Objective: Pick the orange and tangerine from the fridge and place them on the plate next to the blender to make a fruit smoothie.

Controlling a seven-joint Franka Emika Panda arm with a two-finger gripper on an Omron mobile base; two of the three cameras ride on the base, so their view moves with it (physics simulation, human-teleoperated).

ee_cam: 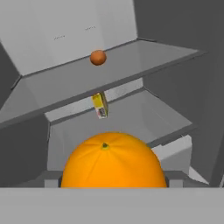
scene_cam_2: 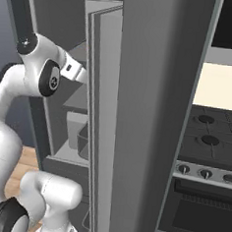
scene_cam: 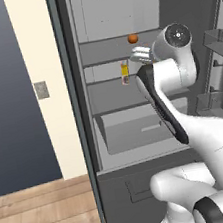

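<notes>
inside the fridge (scene_cam: 107, 134), the gripper (ee_cam: 109, 186) appears clamped on the orange (ee_cam: 113, 159): smooth, round, firm, likely slippery; grip across its widest girth.

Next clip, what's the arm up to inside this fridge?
The arm is reaching into the open fridge. In the hand view, the orange sits right at the claw, apparently held, though the fingertips are hidden behind it. The tangerine is on the upper shelf, well back. A small yellow carton stands on the shelf below it. Nothing here shows fruit on the plate yet.
</notes>
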